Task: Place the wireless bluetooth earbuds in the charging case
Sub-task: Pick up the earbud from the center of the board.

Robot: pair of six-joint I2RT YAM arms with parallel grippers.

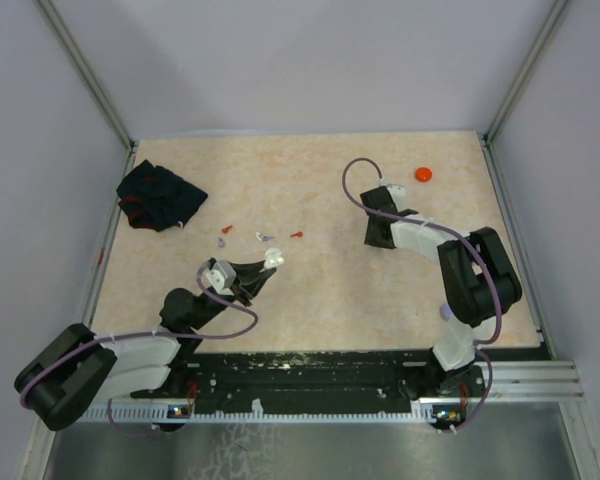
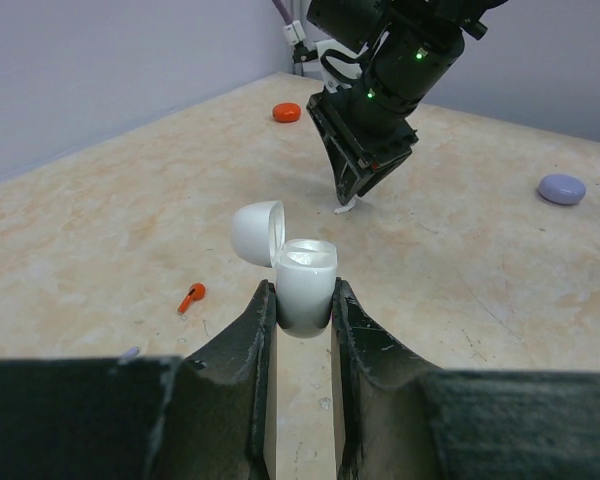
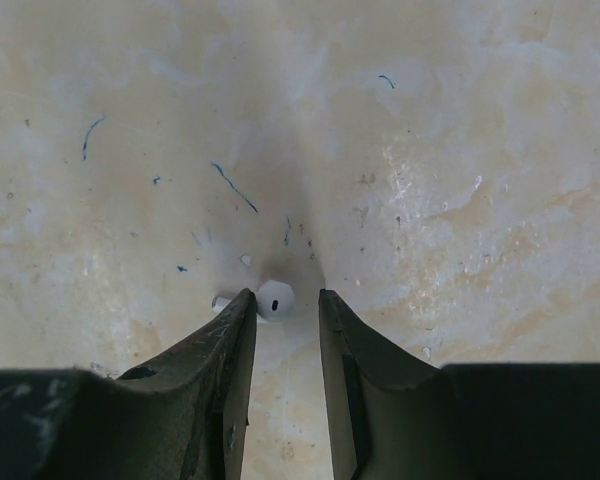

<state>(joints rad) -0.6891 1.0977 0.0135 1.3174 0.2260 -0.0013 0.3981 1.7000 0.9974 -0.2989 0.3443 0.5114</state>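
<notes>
A black cloth point(image 1: 160, 195) lies at the far left of the table point(image 1: 330, 290), and nearer the arms the left gripper point(image 2: 303, 300) is clamped on the white case point(image 2: 305, 275), which stands upright with its lid swung open. Just beyond it, red and purple earbuds point(image 1: 265, 238) lie loose in a short row. Further right, the right gripper point(image 3: 280, 300) points down, its narrow jaws flanking a white earbud point(image 3: 275, 298) on the table, though it is unclear whether they pinch it; a red disc point(image 1: 423, 173) sits beyond.

The top camera looks down from above and behind the near edge, over the whole table point(image 1: 310, 190). The left wrist camera sits low and faces the far right corner — sharing the red disc point(image 2: 287, 112). The right wrist camera looks straight down, close.
</notes>
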